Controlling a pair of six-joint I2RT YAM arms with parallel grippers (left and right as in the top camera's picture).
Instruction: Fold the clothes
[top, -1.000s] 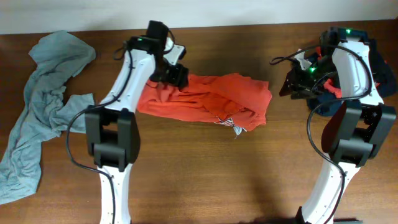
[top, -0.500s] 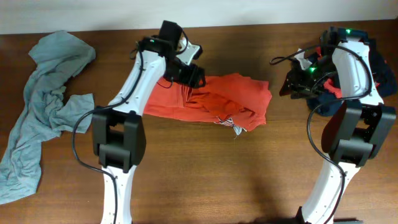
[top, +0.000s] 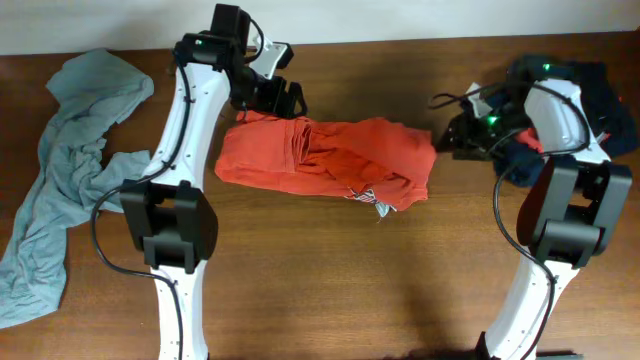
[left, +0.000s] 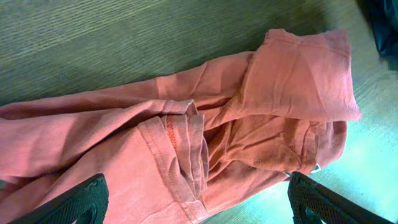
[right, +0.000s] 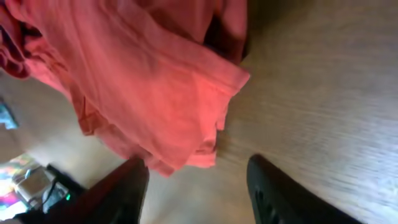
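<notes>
Orange shirt (top: 340, 160): bunched, unheld, centre of desk (top: 330, 290). Left hand (top: 283, 102): open, empty, at its far-left corner. Right hand (top: 452, 140): open, empty, just right. Risk: pinching several rumpled layers, dragging the fold crooked.

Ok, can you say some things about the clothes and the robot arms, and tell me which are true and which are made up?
1. The orange shirt lies in the middle of the table. True.
2. The left gripper is clamped on the orange shirt. False: its fingers are spread open with nothing between them.
3. A grey garment lies crumpled at the table's left end. True.
4. The dark blue clothes lie on top of the orange shirt. False: they are heaped at the right end, apart from it.
</notes>
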